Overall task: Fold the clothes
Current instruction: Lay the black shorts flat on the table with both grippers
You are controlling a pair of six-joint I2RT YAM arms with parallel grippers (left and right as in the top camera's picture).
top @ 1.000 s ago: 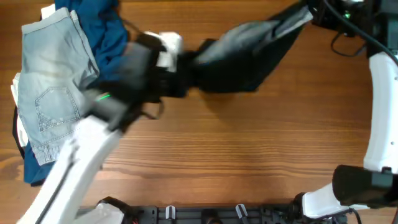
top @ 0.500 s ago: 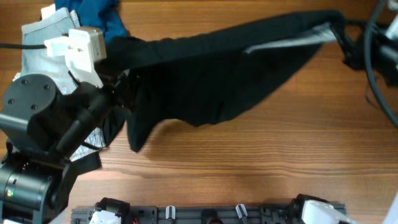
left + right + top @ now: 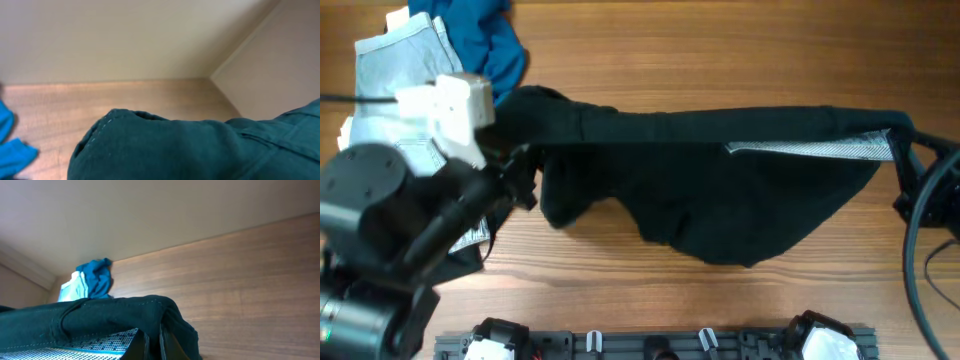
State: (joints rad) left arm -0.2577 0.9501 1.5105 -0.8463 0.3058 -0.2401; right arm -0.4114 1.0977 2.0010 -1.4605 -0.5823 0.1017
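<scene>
The black shorts (image 3: 720, 190) hang stretched between my two grippers across the middle of the table, with the light grey inner waistband (image 3: 810, 148) showing at the right. My left gripper (image 3: 520, 175) is shut on the left end of the shorts (image 3: 200, 150), which fill the lower left wrist view and hide its fingers. My right gripper (image 3: 905, 150) is shut on the right end of the shorts (image 3: 120, 315), the cloth pinched between its fingers (image 3: 161, 347). Pale-blue jeans (image 3: 395, 70) and a blue top (image 3: 480, 30) lie at the far left.
The wooden table (image 3: 720, 60) runs under everything. A black rail with clips (image 3: 650, 345) lines the front edge. The left arm's bulky body (image 3: 380, 230) covers part of the jeans. A pale wall (image 3: 150, 210) stands behind the table.
The shorts went from bunched at the back to spread wide. Both grippers then drew them toward the front, the right one also moving further right, and the cloth now hangs lower.
</scene>
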